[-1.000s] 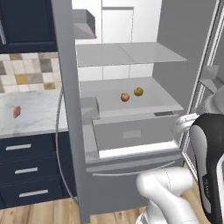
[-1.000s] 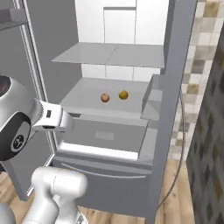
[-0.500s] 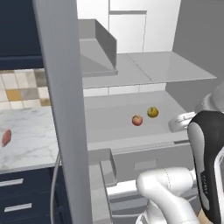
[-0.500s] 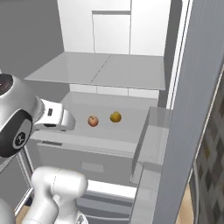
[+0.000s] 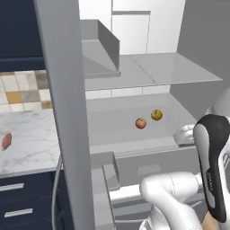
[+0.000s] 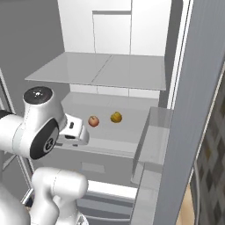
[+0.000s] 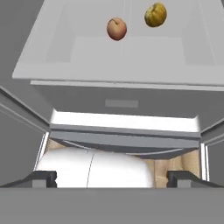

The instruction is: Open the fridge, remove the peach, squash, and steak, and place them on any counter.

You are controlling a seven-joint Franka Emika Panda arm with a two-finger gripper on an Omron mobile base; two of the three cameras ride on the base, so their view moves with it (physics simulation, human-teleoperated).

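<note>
The fridge (image 5: 63,112) stands open with both doors swung wide. On its lower grey shelf (image 6: 110,132) the red-orange peach (image 5: 140,123) (image 6: 93,121) (image 7: 117,29) lies just left of the yellow squash (image 5: 156,115) (image 6: 116,117) (image 7: 155,14), a small gap between them. My gripper (image 6: 83,137) (image 5: 180,134) (image 7: 113,178) hovers at the shelf's front edge, short of both fruits, open and holding nothing. The steak (image 5: 6,141) lies on the marble counter (image 5: 36,148) left of the fridge.
An upper shelf (image 6: 110,70) hangs over the fruits. Door bins jut in at the left (image 5: 101,49) and the right (image 6: 151,140). The crisper drawer front (image 7: 122,105) sits below the shelf. Navy drawers (image 5: 18,202) sit under the counter.
The whole picture has shifted and grown: the base has driven closer to the fridge. The fruits and the steak lie where they were. The gripper stays open.
</note>
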